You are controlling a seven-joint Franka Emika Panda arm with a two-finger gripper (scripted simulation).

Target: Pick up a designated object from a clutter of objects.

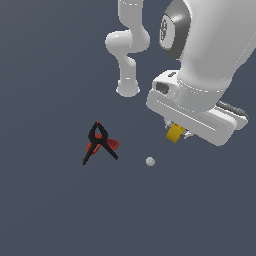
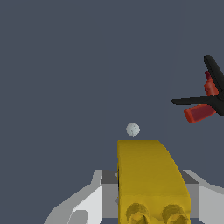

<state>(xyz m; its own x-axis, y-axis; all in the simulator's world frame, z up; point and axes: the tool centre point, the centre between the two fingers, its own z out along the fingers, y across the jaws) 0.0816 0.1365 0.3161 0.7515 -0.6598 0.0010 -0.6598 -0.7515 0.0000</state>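
Note:
The small yellow studded brick [image 1: 175, 133] hangs under the white hand, above the grey floor, and my gripper [image 1: 178, 132] is shut on it. Close up in the wrist view, the brick [image 2: 148, 175] fills the space between my grey fingers [image 2: 94, 199], with two round studs showing at its near end. The rest of the clutter lies below: a black-and-red spring clamp [image 1: 101, 142] toward the exterior view's left and a tiny pale grey ball [image 1: 150, 161] between the clamp and the brick. My fingertips are mostly hidden by the hand in the exterior view.
The arm's white base [image 1: 128, 89] stands behind the clamp. In the wrist view the ball [image 2: 133, 129] sits just beyond the brick and the clamp [image 2: 205, 98] lies off to one side, partly cut by the frame edge.

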